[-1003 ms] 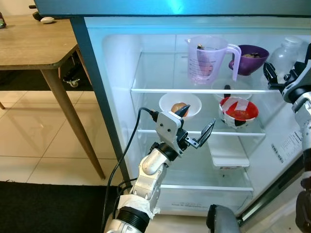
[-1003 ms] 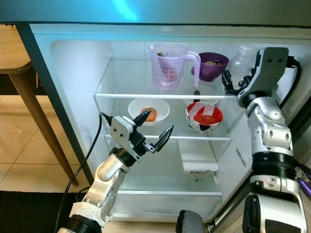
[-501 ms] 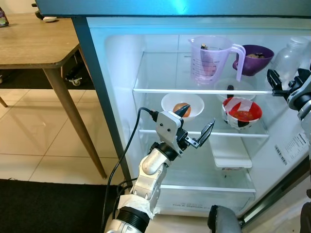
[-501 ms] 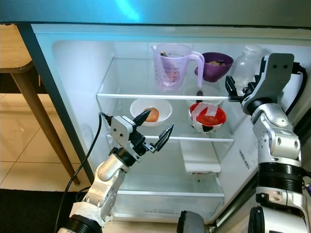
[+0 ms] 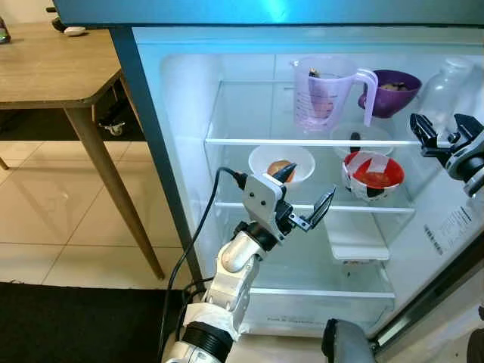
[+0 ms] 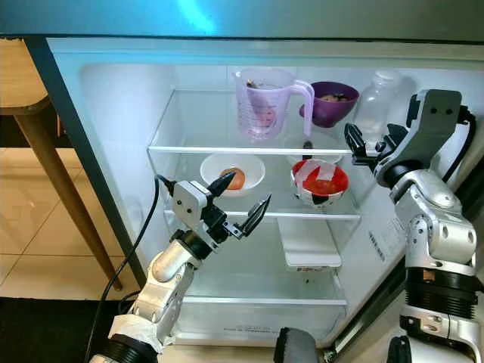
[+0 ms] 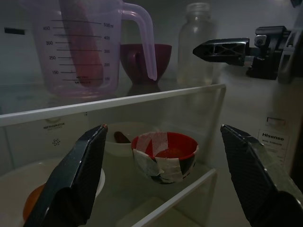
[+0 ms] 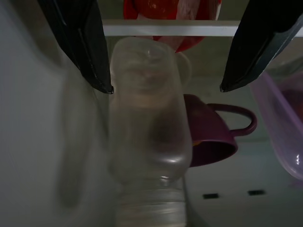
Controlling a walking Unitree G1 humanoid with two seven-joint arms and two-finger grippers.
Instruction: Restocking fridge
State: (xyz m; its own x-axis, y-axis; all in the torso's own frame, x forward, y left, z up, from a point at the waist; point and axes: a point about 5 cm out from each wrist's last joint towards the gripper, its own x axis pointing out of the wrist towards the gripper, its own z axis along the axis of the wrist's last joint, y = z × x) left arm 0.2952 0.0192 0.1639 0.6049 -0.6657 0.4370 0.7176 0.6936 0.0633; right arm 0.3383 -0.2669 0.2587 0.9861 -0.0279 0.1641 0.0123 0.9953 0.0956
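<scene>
Two grippers work at the open fridge [image 5: 181, 98] we are restocking. On its top shelf [image 5: 302, 141] stand a jug [image 5: 321, 91] with printed marks we read up to 500 ml, a purple bowl [image 5: 393, 89] and a clear bottle [image 5: 445, 83]. Below sit a white bowl [image 5: 280, 162] holding an orange item and a red bowl [image 5: 372, 172] patched with tape. Our left gripper [image 5: 304, 198] hovers, jaws wide open and empty, before the middle shelf. Our right gripper [image 6: 370, 144], jaws spread, faces the bottle without touching it. We read "Hisense" on a sticker [image 7: 275, 137] on the inner wall.
</scene>
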